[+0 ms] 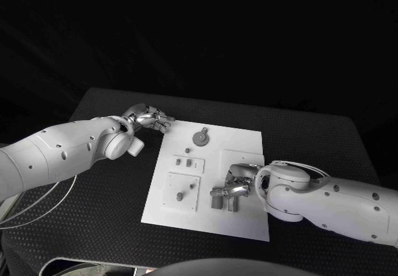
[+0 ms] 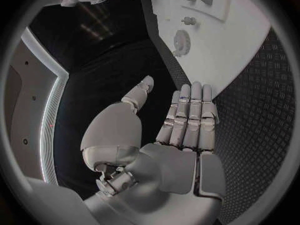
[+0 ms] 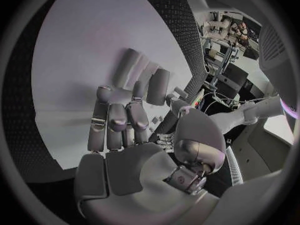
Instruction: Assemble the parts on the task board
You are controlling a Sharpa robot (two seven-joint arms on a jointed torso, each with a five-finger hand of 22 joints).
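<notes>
White rectangular task board [image 1: 240, 144] mid-table, small grey parts [image 1: 189, 164] on it. Left hand [image 1: 149, 119] off board at 10 o'clock; left wrist view shows fingers [image 2: 190, 115] straight, side by side, holding nothing. Right hand [image 1: 232, 190] over board at 5 o'clock; grip: cannot tell.

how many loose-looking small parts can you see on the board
About 8 clear ones: a round gear-like part near the far edge, a small peg below it, two on the small middle plate, two pegs on the near-left plate, and two blocks by the right hand, which may hide more.
</notes>
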